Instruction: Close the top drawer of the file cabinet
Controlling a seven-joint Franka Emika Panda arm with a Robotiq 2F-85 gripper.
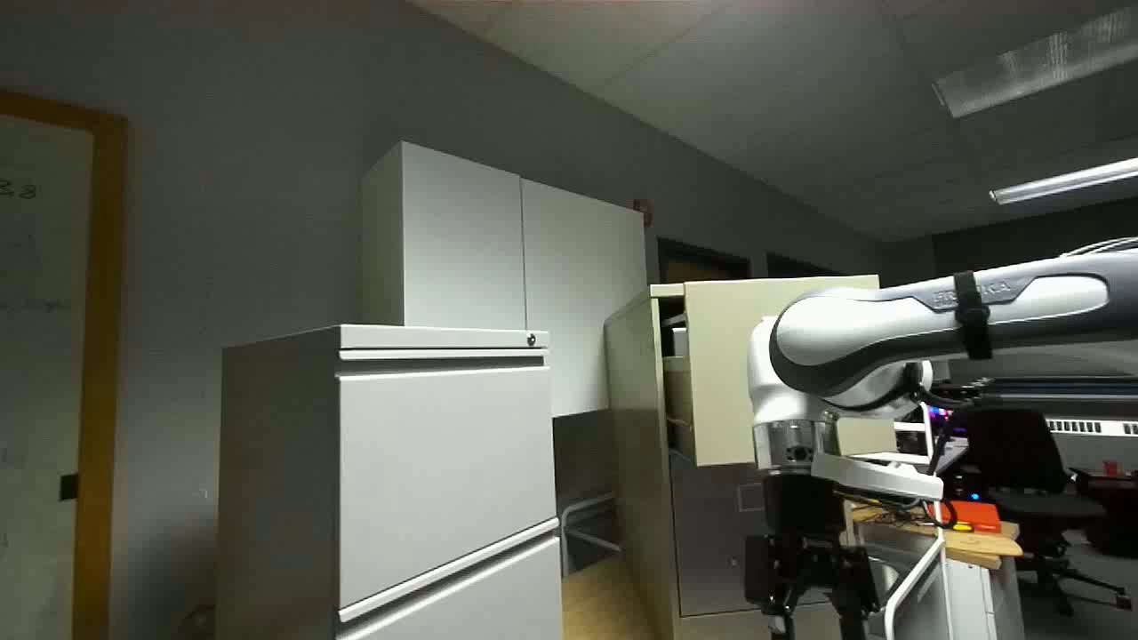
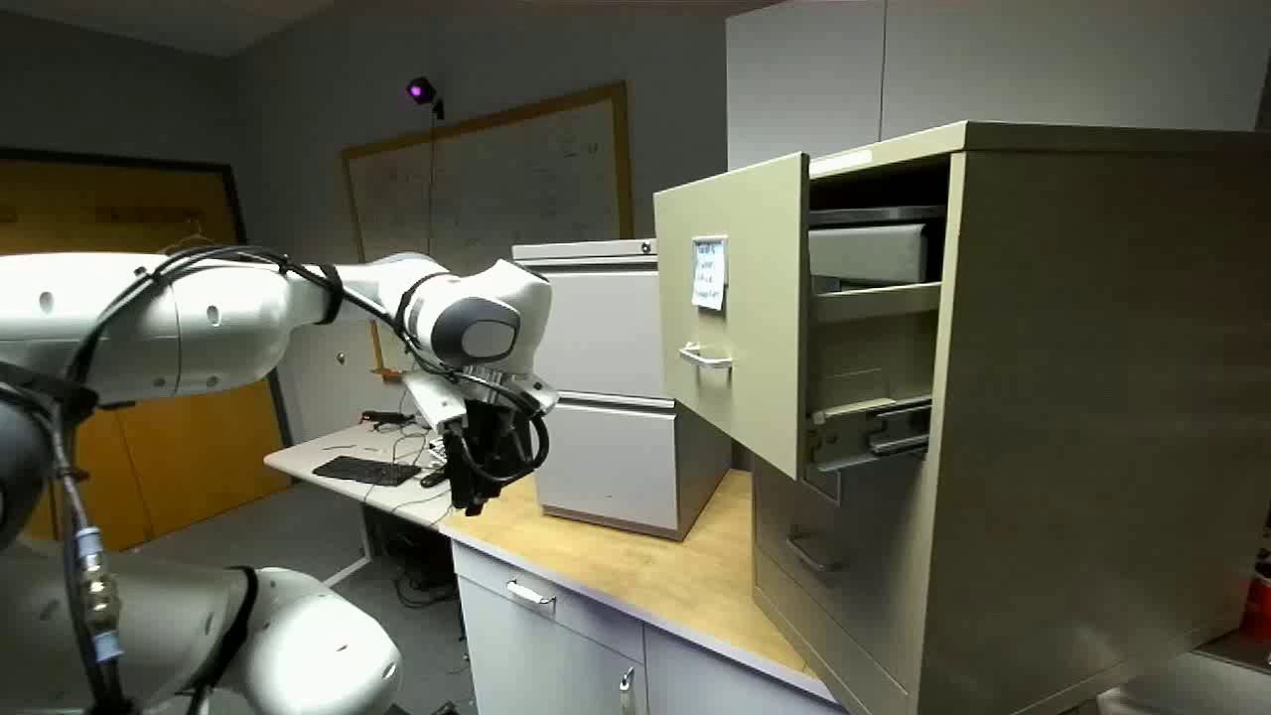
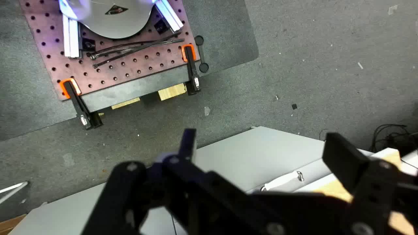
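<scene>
The file cabinet [image 2: 1092, 397] is tall and beige and shows in both exterior views [image 1: 636, 444]. Its top drawer [image 2: 740, 328] is pulled out, with a handle, a paper label and a grey box visible inside. Its front also shows in an exterior view [image 1: 725, 373], partly hidden behind the arm. My gripper points down, in front of and apart from the drawer front, lower than its handle, in both exterior views [image 1: 813, 618] [image 2: 475, 501]. In the wrist view the gripper [image 3: 261, 143] is open with nothing between its fingers. The drawer is out of that view.
A pale grey cabinet [image 2: 606, 457] stands on the wooden counter [image 2: 635, 566] beside the file cabinet. A white cupboard [image 1: 462, 240] is behind. A desk with a keyboard [image 2: 365, 471] is farther back. The wrist view shows counter doors [image 3: 258, 150] and a clamped perforated base plate [image 3: 130, 68].
</scene>
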